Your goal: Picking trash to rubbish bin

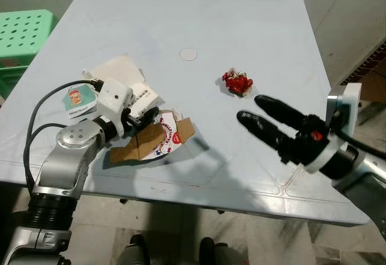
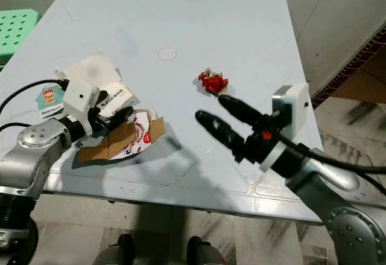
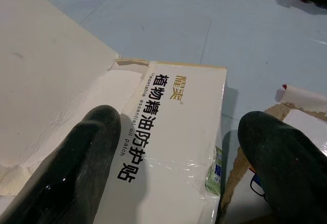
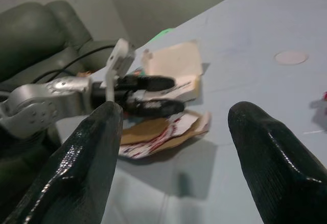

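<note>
1. At the far left, beyond the left arm, a green plastic stool (image 1: 23, 35) stood beside the pale blue table (image 1: 199, 11).
2. The left hand (image 1: 146, 114) reached low over the table's near left part, its two black fingers (image 3: 76, 168) spread apart on either side of a white carton (image 3: 173, 132) printed with black characters; I could not tell whether they touched it.
3. Behind that hand lay a flat beige paper piece (image 1: 114, 69), and just to its outer side a small teal-edged card (image 1: 77, 100).
4. Directly under and ahead of the left hand's fingertips lay a torn brown cardboard wrapper (image 1: 151, 141) with red-and-white print, flat on the table.
5. Farther back, between the two hands, a small round white mark (image 1: 188, 54) showed on the tabletop.
6. A crumpled red wrapper (image 1: 237, 83) lay just beyond the right hand's fingertips, apart from them.
7. The right hand (image 1: 254, 109) hovered above the table's near right part, fingers open and holding nothing.
</note>
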Controlling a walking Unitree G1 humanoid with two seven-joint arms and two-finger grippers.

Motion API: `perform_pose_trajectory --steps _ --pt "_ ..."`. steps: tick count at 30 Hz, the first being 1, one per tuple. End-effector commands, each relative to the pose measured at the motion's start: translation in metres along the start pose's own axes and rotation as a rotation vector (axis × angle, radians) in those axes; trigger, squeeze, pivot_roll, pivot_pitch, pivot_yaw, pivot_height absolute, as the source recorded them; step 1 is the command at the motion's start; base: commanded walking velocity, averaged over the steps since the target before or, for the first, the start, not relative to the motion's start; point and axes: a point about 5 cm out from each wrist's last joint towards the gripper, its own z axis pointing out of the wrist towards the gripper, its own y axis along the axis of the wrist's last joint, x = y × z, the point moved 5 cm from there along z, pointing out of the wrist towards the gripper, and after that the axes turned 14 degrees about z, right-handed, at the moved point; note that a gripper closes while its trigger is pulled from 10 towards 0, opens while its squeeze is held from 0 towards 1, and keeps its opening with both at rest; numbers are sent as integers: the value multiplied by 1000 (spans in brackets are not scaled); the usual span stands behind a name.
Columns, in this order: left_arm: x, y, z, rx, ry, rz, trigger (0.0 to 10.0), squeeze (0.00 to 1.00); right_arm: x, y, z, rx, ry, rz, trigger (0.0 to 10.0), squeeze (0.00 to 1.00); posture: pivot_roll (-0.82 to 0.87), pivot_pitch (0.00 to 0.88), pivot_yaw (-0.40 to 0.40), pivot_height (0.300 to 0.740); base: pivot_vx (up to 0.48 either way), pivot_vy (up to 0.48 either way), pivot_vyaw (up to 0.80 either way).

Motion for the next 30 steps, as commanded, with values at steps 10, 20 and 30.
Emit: perform_pose_trajectory --steps 10,20,30 --pt "-8 -20 1 75 -31 -30 10000 0 12 -13 -4 77 44 1 10000 0 -89 341 -76 740 0 0 0" --pt "-11 -27 1 95 -41 -77 0 0 10 -10 -7 63 27 -4 10000 0 -94 338 -75 740 0 0 0" --pt "-11 -25 1 83 -56 -74 0 0 8 -6 -8 47 20 -9 10000 0 -95 328 -72 740 0 0 0"
